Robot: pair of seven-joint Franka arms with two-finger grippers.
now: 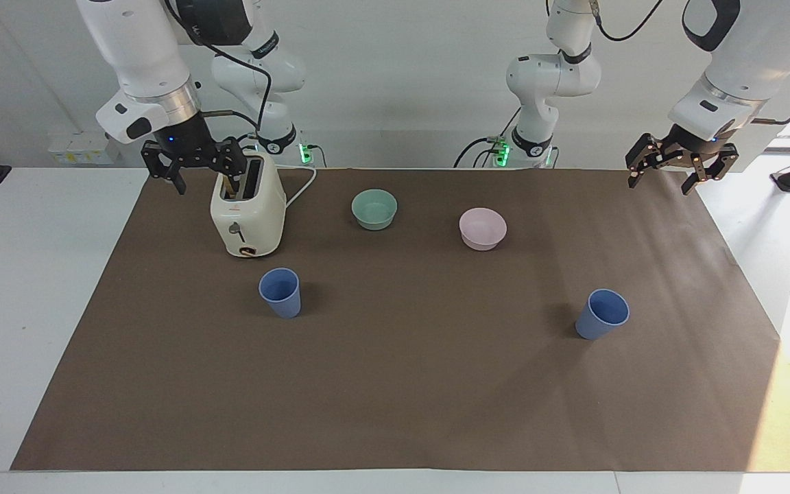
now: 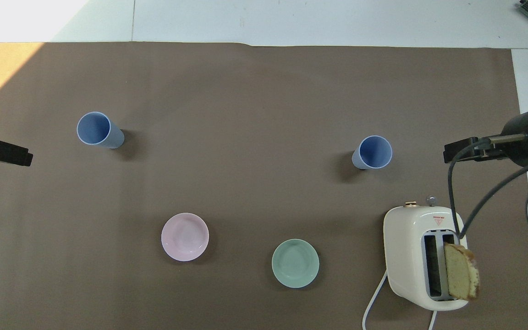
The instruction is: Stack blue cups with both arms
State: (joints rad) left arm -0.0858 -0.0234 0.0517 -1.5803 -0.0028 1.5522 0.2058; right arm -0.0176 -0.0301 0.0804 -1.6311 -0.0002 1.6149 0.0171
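Note:
Two blue cups stand upright and far apart on the brown mat. One cup [image 1: 280,293] [image 2: 374,152] is toward the right arm's end, a little farther from the robots than the toaster. The other cup [image 1: 602,314] [image 2: 99,129] is toward the left arm's end. My right gripper [image 1: 206,175] [image 2: 468,150] hangs open and empty in the air beside the toaster's top. My left gripper [image 1: 666,180] [image 2: 2,153] hangs open and empty over the mat's edge at its own end. Neither gripper touches a cup.
A cream toaster [image 1: 247,209] [image 2: 422,256] holds a bread slice [image 2: 461,271], and its white cord trails toward the robots. A mint-green bowl [image 1: 374,208] [image 2: 295,263] and a pale pink bowl [image 1: 482,228] [image 2: 184,237] sit nearer the robots than the cups.

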